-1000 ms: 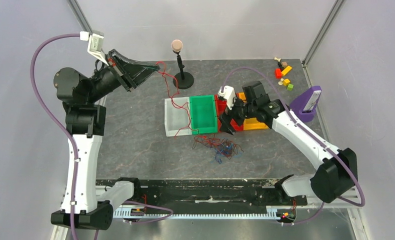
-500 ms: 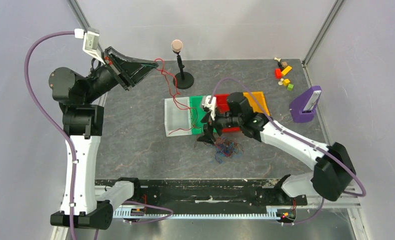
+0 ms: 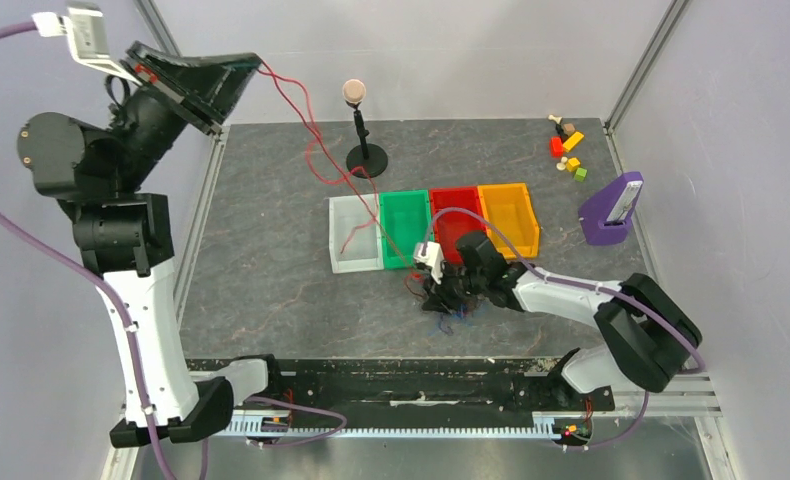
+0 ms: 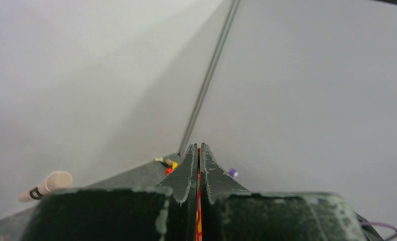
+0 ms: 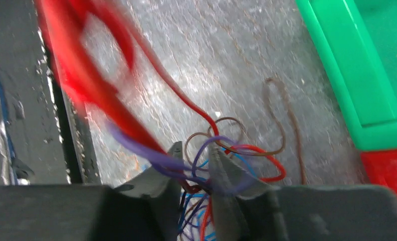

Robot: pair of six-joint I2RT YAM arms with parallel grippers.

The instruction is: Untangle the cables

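Note:
The cables (image 3: 449, 302) lie in a small tangle of red, blue, purple and brown wires on the dark table in front of the bins. My right gripper (image 3: 437, 296) is down on the tangle. In the right wrist view its jaws (image 5: 195, 155) stand narrowed, a gap showing, with loose loops of the cables (image 5: 236, 150) between them. My left gripper (image 3: 255, 63) is raised high at the far left, shut on one long red cable (image 3: 309, 150) that runs down towards the tangle. In the left wrist view the red cable (image 4: 198, 201) shows between the closed fingers.
A row of bins stands mid-table: clear (image 3: 339, 240), green (image 3: 403, 228), red (image 3: 455, 203), orange (image 3: 508, 215). A small stand with a round head (image 3: 359, 130) is behind them. A purple holder (image 3: 611, 208) and small coloured blocks (image 3: 568, 150) sit far right.
The left gripper rose up and to the left, drawing the red cable out longer. The right gripper moved from the bins down onto the tangle and its jaws narrowed.

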